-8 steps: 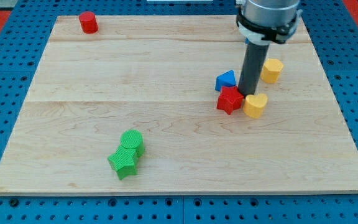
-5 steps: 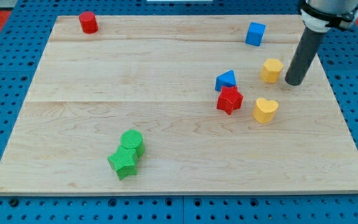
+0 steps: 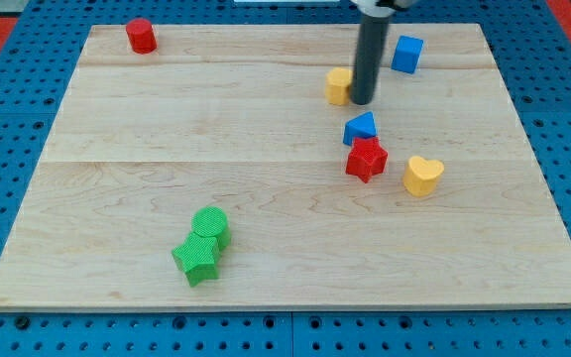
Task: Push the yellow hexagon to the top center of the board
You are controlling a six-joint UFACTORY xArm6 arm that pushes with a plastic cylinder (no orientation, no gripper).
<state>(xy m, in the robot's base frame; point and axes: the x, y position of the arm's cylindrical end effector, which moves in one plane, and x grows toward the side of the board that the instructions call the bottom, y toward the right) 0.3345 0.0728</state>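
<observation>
The yellow hexagon (image 3: pixel 338 85) sits in the upper part of the board, right of centre, partly hidden by the rod. My tip (image 3: pixel 363 101) is right against the hexagon's right side. A blue triangle (image 3: pixel 360 128) lies just below the tip. A red star (image 3: pixel 366 159) lies below the triangle. A yellow heart (image 3: pixel 422 176) lies to the right of the star.
A blue cube (image 3: pixel 407 53) is near the top edge, right of the rod. A red cylinder (image 3: pixel 141 35) is at the top left. A green cylinder (image 3: pixel 210 225) and a green star (image 3: pixel 196 258) touch at the lower left. The wooden board (image 3: pixel 266 198) sits on blue pegboard.
My tip swung from beside the red star and heart out to the right of the yellow hexagon, then up-left, pushing the hexagon up and left. The yellow heart shifted slightly down-right.
</observation>
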